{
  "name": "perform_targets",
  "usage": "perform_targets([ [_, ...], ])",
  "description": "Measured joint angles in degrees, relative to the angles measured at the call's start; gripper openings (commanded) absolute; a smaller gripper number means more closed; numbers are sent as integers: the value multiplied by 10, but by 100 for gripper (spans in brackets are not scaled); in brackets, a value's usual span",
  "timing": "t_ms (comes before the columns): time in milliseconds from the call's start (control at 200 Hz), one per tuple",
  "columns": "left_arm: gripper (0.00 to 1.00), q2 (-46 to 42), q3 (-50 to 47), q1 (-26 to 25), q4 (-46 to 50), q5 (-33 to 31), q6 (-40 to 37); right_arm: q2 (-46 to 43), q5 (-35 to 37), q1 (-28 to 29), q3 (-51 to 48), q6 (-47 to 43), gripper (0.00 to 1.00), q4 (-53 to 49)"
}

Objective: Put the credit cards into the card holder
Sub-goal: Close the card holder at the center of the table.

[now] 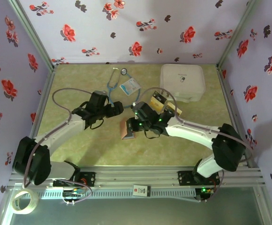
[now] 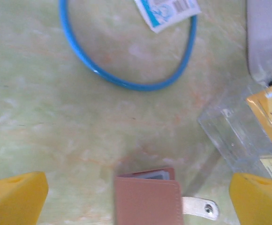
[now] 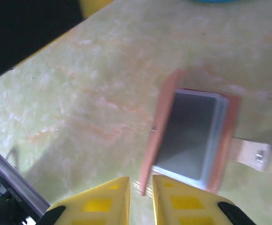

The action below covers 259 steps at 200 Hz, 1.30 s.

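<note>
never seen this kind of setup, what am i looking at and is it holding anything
Two robot arms bolted to a table. The wide picture looks down from above; the other two come from wrist cameras, the yellow blocks being each arm's jaws. Lying there: a brown card holder, yellow credit cards in a clear tray, a white case, a blue stethoscope, a badge. The left arm has its jaws wide open, empty. The right arm has its jaws almost closed at the holder's edge; a grip is unclear.

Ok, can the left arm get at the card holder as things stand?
Probably yes: the card holder sits on the table straight ahead of the open left pincer, nothing between. But the right pincer appears to pinch its cover edge, so space is tight.
</note>
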<state>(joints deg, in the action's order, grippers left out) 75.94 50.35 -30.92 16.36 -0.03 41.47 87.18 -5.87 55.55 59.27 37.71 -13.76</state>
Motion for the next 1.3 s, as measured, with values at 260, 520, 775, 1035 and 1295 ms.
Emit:
perform_targets([
  [260, 100, -15, -23, 28, 26, 0, -18, 80, -19, 29, 46, -24, 2, 0],
  [520, 100, -16, -28, 30, 40, 0, -31, 87, -16, 20, 27, -32, 0, 0],
  [775, 100, -16, -28, 31, 49, 1, -47, 92, -14, -3, -12, -31, 0, 12],
  [1035, 100, 6, -28, 31, 51, 16, -65, 116, -15, -16, -37, -26, 0, 48],
  [1295, 100, 51, -28, 10, 47, 22, -80, 138, -17, -17, -43, -20, 0, 73],
])
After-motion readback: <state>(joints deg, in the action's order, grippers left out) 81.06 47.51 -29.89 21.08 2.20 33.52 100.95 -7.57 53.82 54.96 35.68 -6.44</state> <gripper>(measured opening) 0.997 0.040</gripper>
